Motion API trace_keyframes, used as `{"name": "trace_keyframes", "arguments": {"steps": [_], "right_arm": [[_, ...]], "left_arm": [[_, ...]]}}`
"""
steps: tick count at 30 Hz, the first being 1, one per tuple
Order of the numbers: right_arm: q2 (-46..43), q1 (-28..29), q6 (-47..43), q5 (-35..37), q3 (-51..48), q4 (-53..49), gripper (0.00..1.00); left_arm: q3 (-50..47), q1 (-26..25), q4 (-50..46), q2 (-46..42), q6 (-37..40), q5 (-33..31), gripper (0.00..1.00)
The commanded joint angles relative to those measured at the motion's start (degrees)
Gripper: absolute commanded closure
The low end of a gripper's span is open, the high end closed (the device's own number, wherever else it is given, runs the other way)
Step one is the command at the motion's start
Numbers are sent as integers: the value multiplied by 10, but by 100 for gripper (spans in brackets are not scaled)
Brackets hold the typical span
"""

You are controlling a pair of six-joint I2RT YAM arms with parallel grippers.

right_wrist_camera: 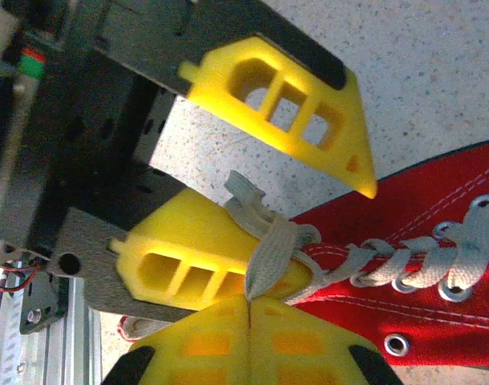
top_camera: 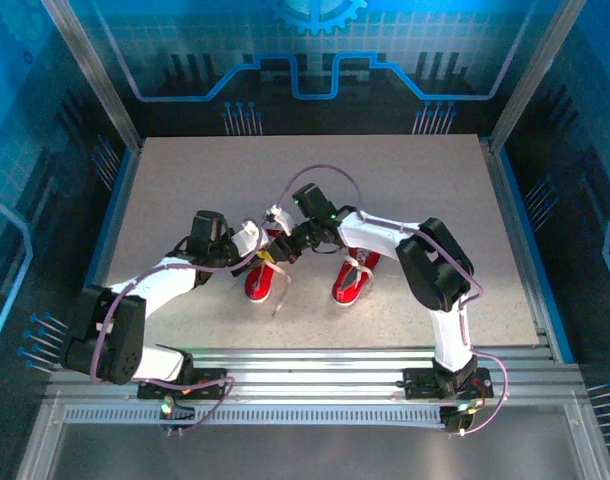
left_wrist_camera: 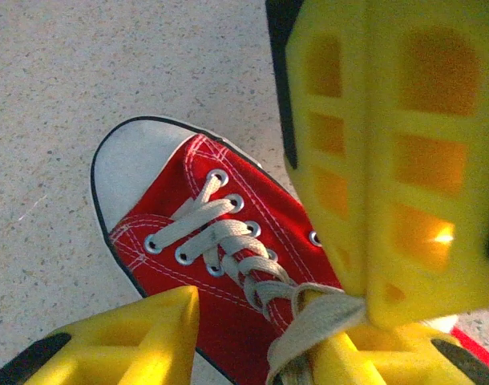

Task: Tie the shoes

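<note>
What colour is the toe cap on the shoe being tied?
White toe cap; left wrist view shows it best.

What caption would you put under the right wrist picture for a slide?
Right gripper, jaws shut on the white lace of a red shoe, beside the left gripper, jaws open.

Shoes (top_camera: 260, 284) red, toe caps (left_wrist_camera: 136, 172) white, laces (left_wrist_camera: 227, 239) apparently greyish; gripper fingers (right_wrist_camera: 284, 120) yellow; table (top_camera: 185, 180) speckled.

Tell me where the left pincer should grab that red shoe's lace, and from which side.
Probably best: grip the flat lace on the lifted stretch just beside the shut right pincer, coming from the ankle end of the shoe with the open left pincer closing on its broad faces. Toward the toe the lacing lies tight against the canvas.
</note>
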Motion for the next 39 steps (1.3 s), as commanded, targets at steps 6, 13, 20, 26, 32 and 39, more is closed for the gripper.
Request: {"name": "trace_keyframes", "arguments": {"steps": [6,13,20,26,32,39], "right_arm": [[-43,13,-21,-29,-17,4,100],[-53,11,-20,-34,-37,19,100],[-43,8,-5,-26,-20,12,100],[-28,2,10,-42,-5,15,100],[-35,-22,58,-98,-31,88,72],[-22,-67,127,-86,-35,99,61]], "left_arm": [[22,13,-4,16,-13,-3,60],[24,25,-8,14,-17,4,61],[10,23,-8,-6,9,59,66],[8,19,-23,-18,19,68,79],[4,10,-30,-19,29,65,96],[-3,5,-27,-29,35,63,98]]}}
